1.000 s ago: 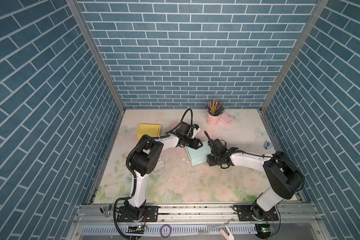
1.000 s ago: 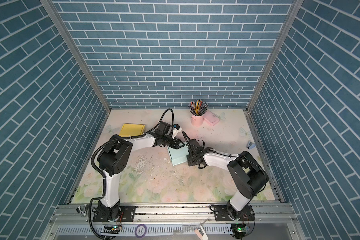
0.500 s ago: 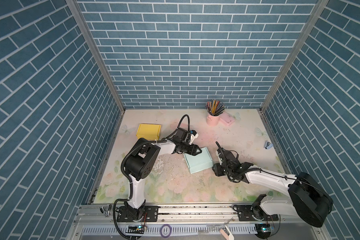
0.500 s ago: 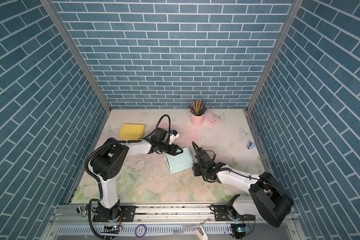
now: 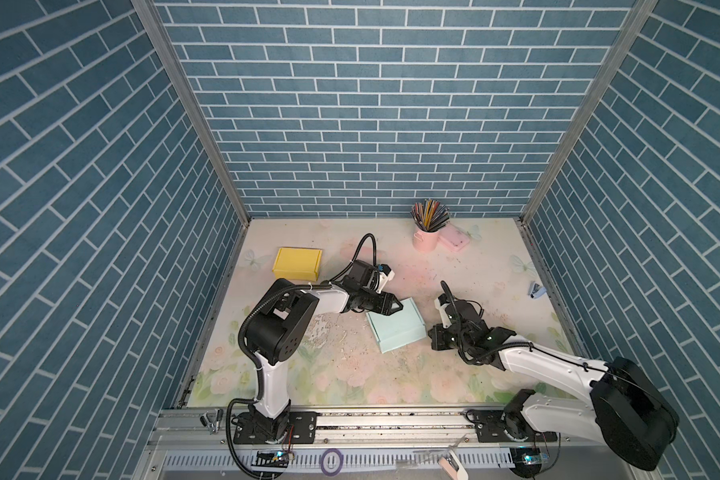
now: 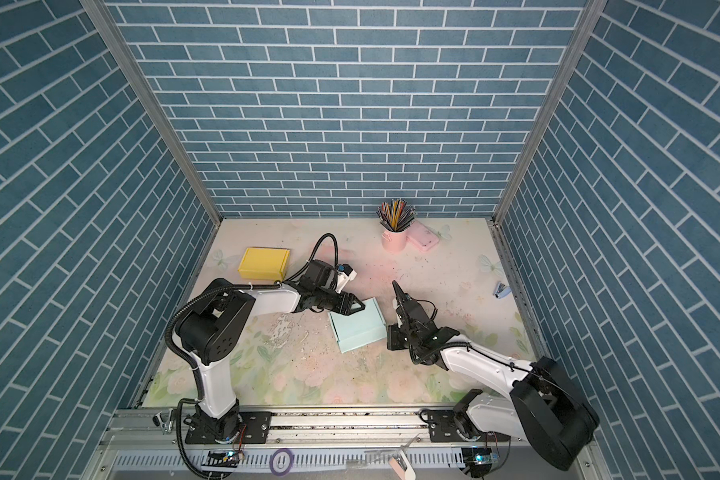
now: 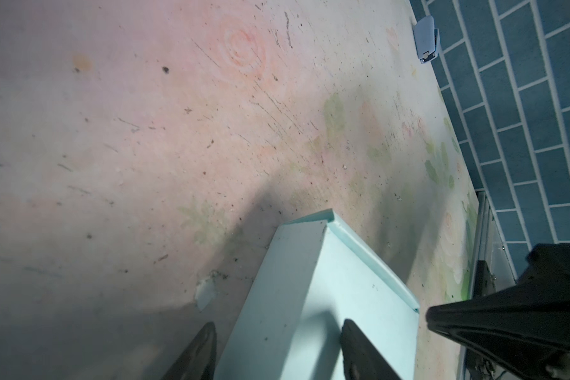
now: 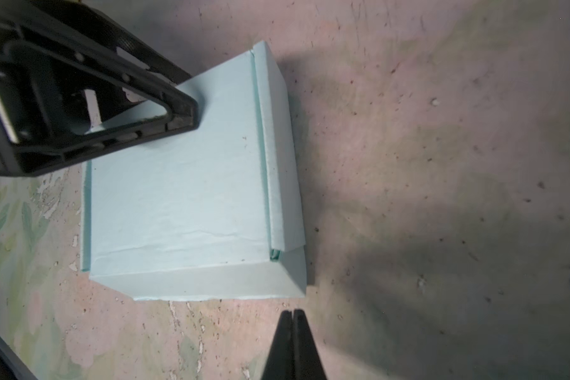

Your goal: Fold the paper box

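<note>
Lying askew in the middle of the desk (image 5: 350, 374): closed pale-blue paper box (image 5: 395, 330), left end effector (image 5: 396, 306) over its back-left corner, right end effector (image 8: 292, 314) beside it.
Left end effector spread: in the left wrist view one finger (image 7: 352, 335) is over the flat lid, the other outside the side wall, not pinching. Right end effector pressed together, empty, just off the box's edge with a strip of bare desk between. Box is thin matte card with a lightly creased lid, crisp folded edges and a side flap standing slightly proud. Desk has a scuffed floral print, flaked patch left of the box. Open room in front and to the back right. Yellow box (image 5: 296, 263) back left, pink cup (image 5: 425, 241) of pencils at the back, blue stapler (image 5: 535, 289) by the right wall, all well apart.
</note>
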`<control>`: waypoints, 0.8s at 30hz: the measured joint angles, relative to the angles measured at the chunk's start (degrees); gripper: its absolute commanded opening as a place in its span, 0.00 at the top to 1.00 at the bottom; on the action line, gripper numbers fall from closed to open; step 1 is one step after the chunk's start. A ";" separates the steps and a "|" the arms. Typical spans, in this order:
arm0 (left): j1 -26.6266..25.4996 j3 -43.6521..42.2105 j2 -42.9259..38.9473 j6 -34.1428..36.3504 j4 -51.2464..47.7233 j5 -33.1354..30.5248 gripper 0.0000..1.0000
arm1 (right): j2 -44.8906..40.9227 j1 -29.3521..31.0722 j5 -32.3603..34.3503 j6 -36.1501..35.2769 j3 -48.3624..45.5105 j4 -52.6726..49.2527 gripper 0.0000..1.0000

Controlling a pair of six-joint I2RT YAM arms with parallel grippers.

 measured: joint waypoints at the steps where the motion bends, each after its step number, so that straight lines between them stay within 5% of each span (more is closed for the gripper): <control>1: -0.11 -0.28 -0.02 -0.22 0.35 0.13 0.40 | 0.94 0.00 -0.35 0.00 0.20 0.44 1.00; 24: -1.84 -6.10 -2.03 -5.46 9.90 -3.15 0.41 | 11.85 1.22 -1.18 0.17 4.46 4.17 1.00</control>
